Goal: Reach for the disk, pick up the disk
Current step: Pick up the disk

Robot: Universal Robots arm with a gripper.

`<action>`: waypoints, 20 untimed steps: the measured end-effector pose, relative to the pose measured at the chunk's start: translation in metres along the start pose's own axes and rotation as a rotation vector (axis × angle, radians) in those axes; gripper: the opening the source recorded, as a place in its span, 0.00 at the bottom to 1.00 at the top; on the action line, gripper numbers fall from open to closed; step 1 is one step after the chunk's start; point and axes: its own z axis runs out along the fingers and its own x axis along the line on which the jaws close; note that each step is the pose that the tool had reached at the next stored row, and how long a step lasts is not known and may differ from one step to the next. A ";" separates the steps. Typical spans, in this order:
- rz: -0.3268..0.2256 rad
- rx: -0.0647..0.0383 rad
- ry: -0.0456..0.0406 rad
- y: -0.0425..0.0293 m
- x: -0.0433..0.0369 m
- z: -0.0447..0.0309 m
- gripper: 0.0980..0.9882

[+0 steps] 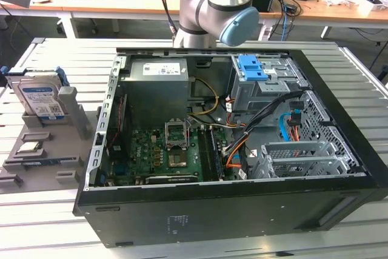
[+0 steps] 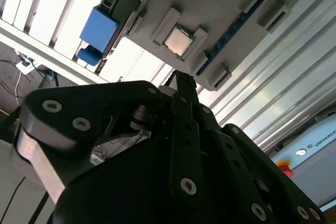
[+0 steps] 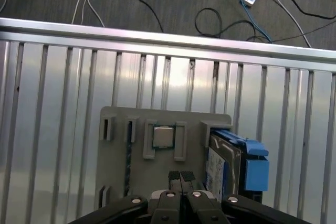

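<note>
Your gripper (image 3: 181, 174) hangs above the grey fixture (image 3: 114, 166), jaws together and empty; the disk (image 3: 223, 162) stands on edge in its slot, presumably leaving its top graspable.

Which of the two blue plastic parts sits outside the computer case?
The one on the disk, in the grey holder; the blue latch sits inside the case.

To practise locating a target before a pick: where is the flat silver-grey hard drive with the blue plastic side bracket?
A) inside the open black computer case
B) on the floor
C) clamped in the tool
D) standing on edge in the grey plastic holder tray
D: the hard drive stands on edge in a slot of the grey holder tray, outside the case, and the tool hovers over the tray, apart from it.
</note>
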 end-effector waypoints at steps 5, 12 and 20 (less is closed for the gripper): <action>-0.040 0.000 0.0016 0.0000 0.0000 0.0000 0.01; -0.100 0.000 0.0039 0.0000 0.0000 0.0000 0.01; -0.158 0.000 0.0061 0.0000 0.0000 0.0000 0.01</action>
